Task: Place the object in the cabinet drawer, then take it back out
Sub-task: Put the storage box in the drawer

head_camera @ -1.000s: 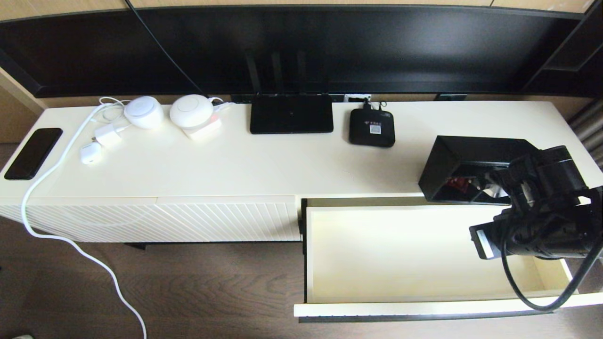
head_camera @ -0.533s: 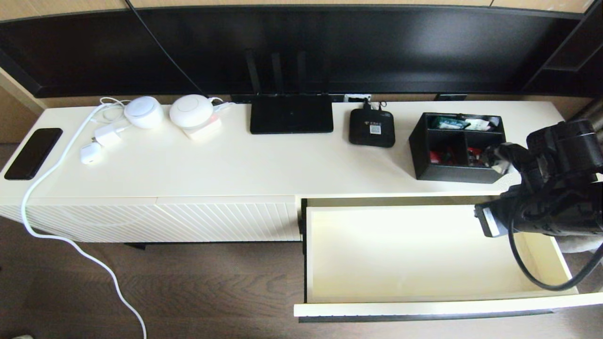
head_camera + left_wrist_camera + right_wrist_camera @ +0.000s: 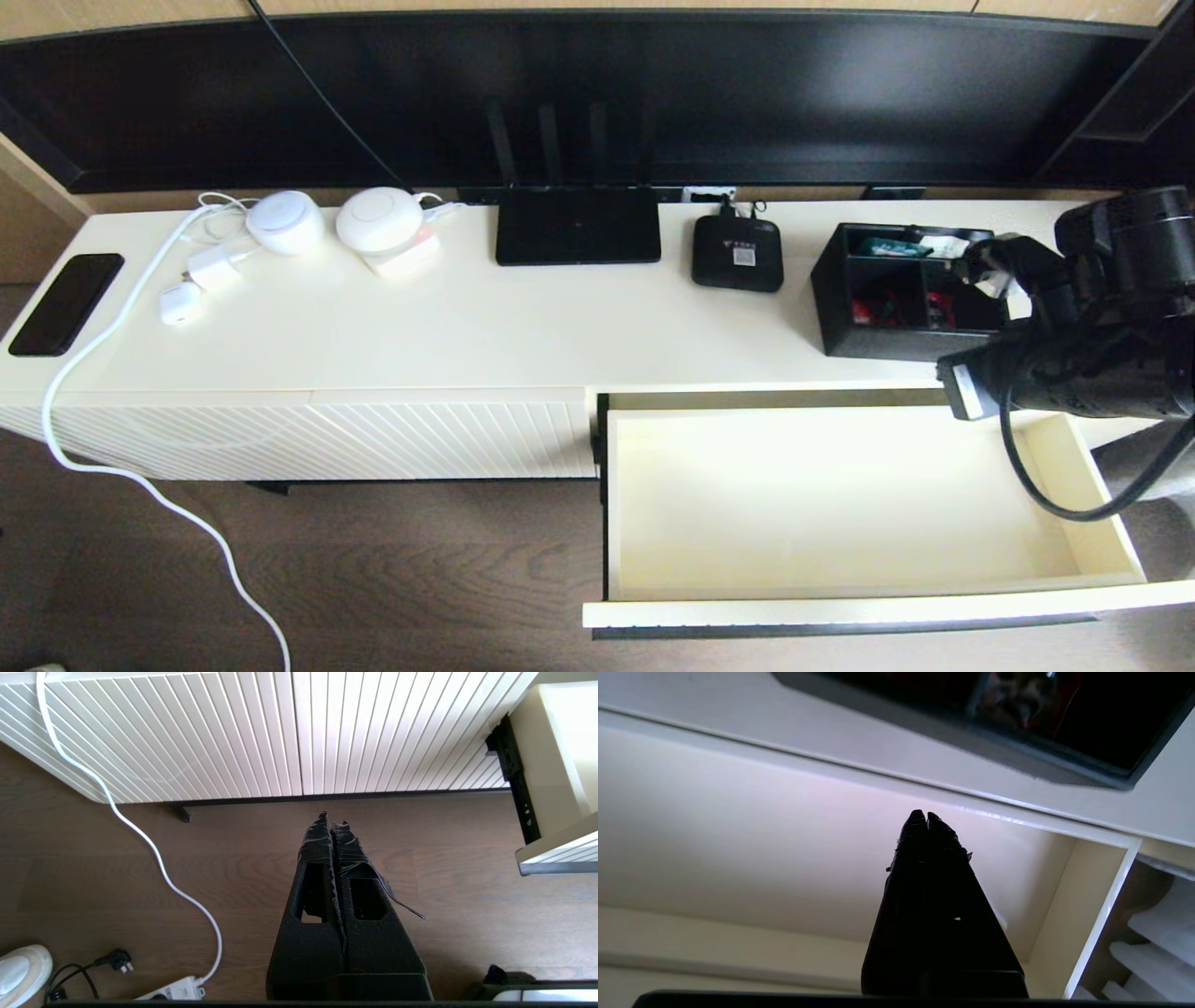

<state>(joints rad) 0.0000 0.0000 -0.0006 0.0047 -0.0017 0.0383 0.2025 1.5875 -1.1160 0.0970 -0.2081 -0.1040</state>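
The black organiser box (image 3: 887, 341) stands flat on the cream cabinet top, at its right end just behind the open cabinet drawer (image 3: 794, 495). Red packets show in its square compartments and green and white ones in the long one. The drawer's interior holds nothing. My right arm (image 3: 1102, 364) hangs over the drawer's back right corner. The right gripper (image 3: 923, 813) is shut with nothing between its fingers, above the drawer's back edge (image 3: 831, 763) and apart from the box (image 3: 1087, 723). My left gripper (image 3: 332, 817) is shut and parked over the wooden floor in front of the ribbed panel (image 3: 280, 732).
On the cabinet top stand a flat black router (image 3: 577, 224), a small black device (image 3: 737, 254), two white round devices (image 3: 285, 222) (image 3: 379, 219), chargers and a phone (image 3: 65, 303). A white cable (image 3: 140, 476) trails to a power strip (image 3: 175, 991) on the floor. A dark screen (image 3: 597, 93) hangs above.
A second ago the box was raised and tilted at the cabinet's front edge beside my right arm. It now stands flat on the cabinet top, and the arm still hangs over the drawer.
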